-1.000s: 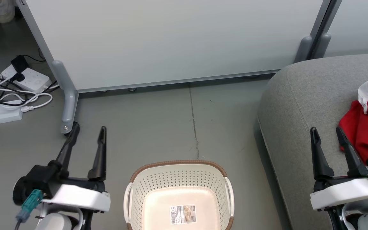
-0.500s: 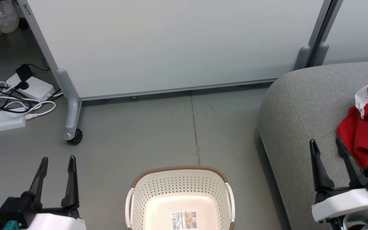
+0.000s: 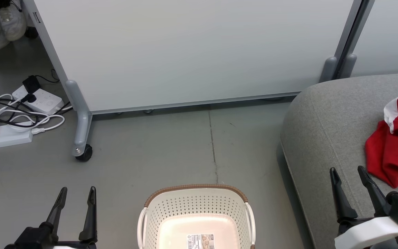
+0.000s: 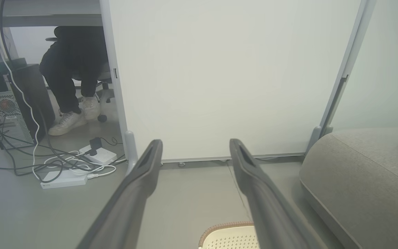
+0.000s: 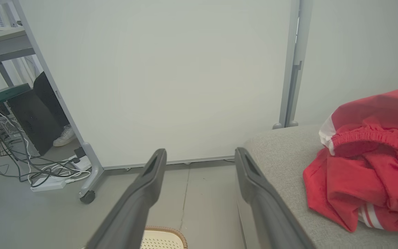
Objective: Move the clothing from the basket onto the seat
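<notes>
Clothing [image 3: 392,155] heaped on seat [image 3: 327,114] (long axis unclear) | left pincer [image 3: 77,189], right pincer [image 3: 346,168] spread

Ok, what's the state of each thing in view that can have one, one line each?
basket: upright on the floor, no clothing in the part that shows.
clothing: crumpled heap on the sofa.
left pincer: open, holding nothing.
right pincer: open, holding nothing.
</notes>
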Tool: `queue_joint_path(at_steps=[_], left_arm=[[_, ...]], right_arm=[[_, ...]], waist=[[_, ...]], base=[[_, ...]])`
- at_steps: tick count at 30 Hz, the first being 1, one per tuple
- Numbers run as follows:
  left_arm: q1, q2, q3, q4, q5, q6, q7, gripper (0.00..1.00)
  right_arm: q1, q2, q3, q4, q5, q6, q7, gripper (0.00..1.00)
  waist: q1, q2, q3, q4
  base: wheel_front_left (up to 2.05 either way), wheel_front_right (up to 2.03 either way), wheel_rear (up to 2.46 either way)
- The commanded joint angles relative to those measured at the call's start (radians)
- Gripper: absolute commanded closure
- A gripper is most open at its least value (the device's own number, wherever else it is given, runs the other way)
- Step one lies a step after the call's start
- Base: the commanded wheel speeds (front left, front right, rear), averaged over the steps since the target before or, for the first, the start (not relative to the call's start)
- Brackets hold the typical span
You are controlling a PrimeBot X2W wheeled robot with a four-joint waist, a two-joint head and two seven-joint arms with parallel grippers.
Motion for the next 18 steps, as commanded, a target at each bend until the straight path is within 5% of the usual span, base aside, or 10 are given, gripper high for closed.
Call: queue_joint_path(at_steps=[1, 18], left_arm=[[0.006, -0.001, 0.006, 0.004, 0.007, -0.006, -0.003, 0.0], [0.004, -0.022, 0.025, 0.025, 0.029, -0.012, -0.003, 0.0]], right_arm=[[0.011, -0.002, -0.003, -0.002, -0.014, 0.001, 0.012, 0.0], [0.016, -0.002, 0.015, 0.024, -0.033, 0.001, 0.031, 0.0]], waist=[[0.0, -0.0001, 0.0, 0.001], [0.0, -0.0001, 0.005, 0.009]], base=[[0.0, 0.0, 0.0], [0.0, 0.0, 0.0]])
